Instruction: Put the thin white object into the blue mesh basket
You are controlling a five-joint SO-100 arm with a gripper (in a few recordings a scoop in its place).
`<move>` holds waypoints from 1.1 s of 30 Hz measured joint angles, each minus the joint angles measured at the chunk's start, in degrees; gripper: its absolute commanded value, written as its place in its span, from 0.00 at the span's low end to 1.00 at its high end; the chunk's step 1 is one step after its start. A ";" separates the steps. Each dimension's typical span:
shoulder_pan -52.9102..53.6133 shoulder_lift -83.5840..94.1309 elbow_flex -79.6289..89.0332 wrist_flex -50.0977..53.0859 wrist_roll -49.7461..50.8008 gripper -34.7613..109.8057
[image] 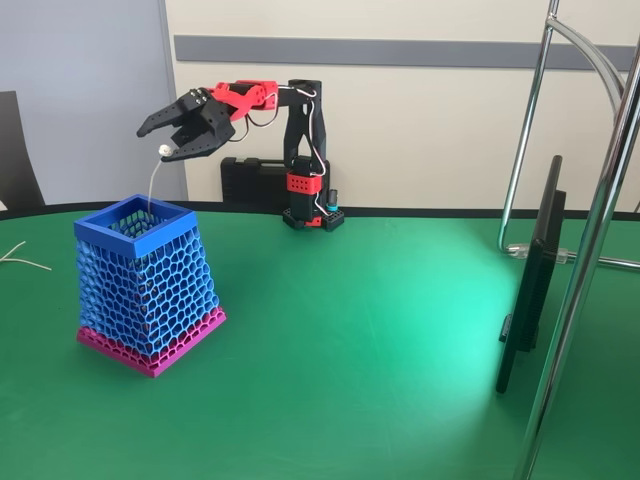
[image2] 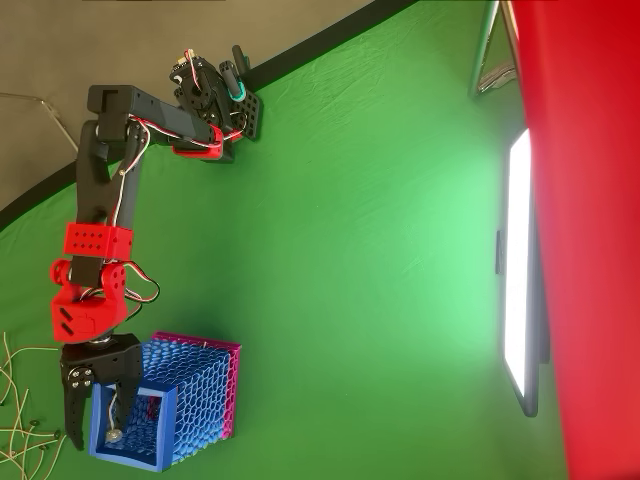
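Gripper (image: 168, 140) open; 1 white strand (image: 153, 185) at the lower fingertip, hanging over 1 basket (image: 190, 215).

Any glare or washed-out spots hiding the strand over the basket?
Fixed view: a bright patch on the green tabletop, clear of the blue mesh basket; the thin white strand reads faintly against the wall. Overhead view: a glowing white panel at right.
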 measured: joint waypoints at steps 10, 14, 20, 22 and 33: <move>4.75 1.14 7.56 -7.38 -1.85 0.39; 5.71 1.41 10.63 -10.28 -3.34 0.39; 7.38 4.13 11.78 -11.43 -4.75 0.39; 7.56 5.98 13.01 -11.43 -5.45 0.39; 0.09 20.92 26.37 -4.39 -18.54 0.40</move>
